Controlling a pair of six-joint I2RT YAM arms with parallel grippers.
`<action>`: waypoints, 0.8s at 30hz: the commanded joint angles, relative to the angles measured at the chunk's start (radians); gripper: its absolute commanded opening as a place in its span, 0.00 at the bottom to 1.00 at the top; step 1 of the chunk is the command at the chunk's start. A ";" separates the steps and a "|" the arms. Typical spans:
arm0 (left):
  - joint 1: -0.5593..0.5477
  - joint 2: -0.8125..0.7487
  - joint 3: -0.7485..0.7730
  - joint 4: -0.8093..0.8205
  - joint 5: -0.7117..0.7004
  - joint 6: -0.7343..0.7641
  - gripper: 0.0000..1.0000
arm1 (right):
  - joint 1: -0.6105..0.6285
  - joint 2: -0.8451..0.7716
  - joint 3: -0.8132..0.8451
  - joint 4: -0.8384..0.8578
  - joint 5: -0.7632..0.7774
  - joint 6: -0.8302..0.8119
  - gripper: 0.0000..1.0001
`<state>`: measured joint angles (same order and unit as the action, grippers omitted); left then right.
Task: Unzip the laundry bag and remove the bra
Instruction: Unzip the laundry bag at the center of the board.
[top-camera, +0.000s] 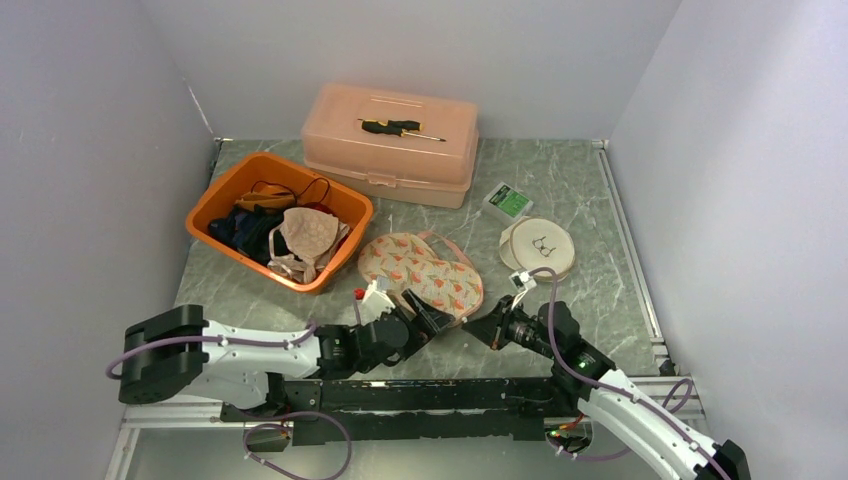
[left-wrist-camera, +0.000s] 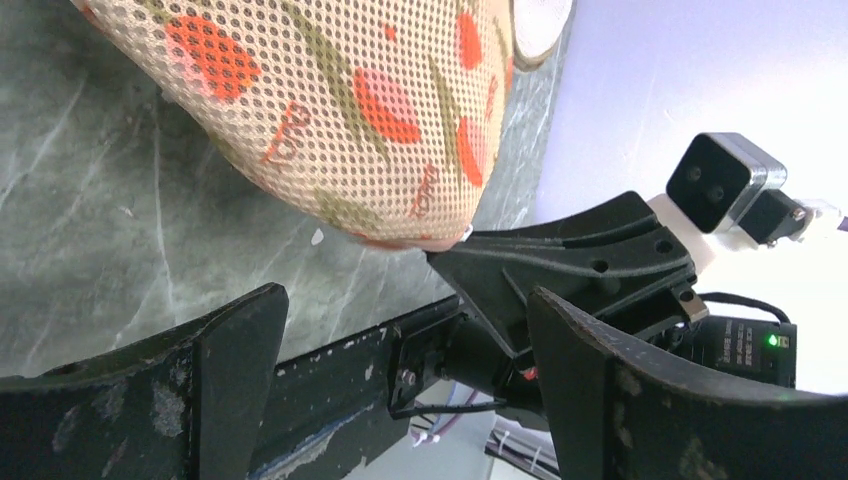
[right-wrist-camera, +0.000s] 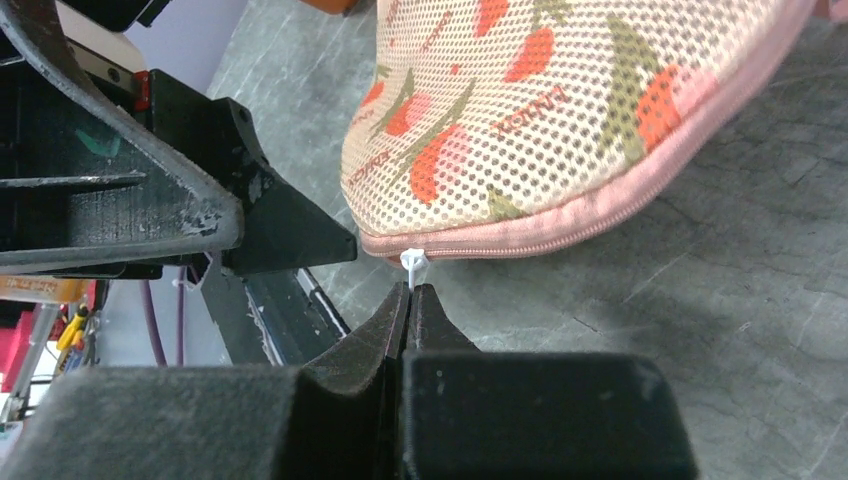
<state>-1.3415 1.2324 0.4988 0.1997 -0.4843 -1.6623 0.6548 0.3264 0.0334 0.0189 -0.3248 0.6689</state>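
Now your right pincer (right-wrist-camera: 410, 290) is clenched on the white zipper pull (right-wrist-camera: 413, 261) at the near corner of the mesh laundry bag (right-wrist-camera: 560, 100). The pink zipper (right-wrist-camera: 600, 208) is shut along the edge you can see. Your left pincer (left-wrist-camera: 400, 300) is released, jaws wide, just beside that same corner. The bag lies on the marble worktop (top-camera: 580, 200), between the orange basket (top-camera: 222, 188) of garments and a round cream case. You cannot make out the bra through the mesh.

Even, diffuse light; shadows soft. Left wrist view: wall (left-wrist-camera: 640, 80) blown out (near white). Right wrist view: right gripper fingers (right-wrist-camera: 540, 420) soft, perhaps out of focus.
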 joint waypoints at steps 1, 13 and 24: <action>-0.003 0.055 0.011 0.086 -0.062 0.013 0.94 | 0.019 0.043 0.021 0.120 -0.015 0.009 0.00; 0.112 0.162 0.007 0.163 0.020 -0.029 0.86 | 0.068 0.060 0.013 0.140 0.025 0.008 0.00; 0.170 0.123 -0.008 0.122 0.073 0.005 0.15 | 0.070 0.028 0.030 0.028 0.142 0.002 0.00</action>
<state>-1.1931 1.4036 0.4938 0.3344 -0.4374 -1.6852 0.7200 0.3626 0.0334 0.0605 -0.2638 0.6785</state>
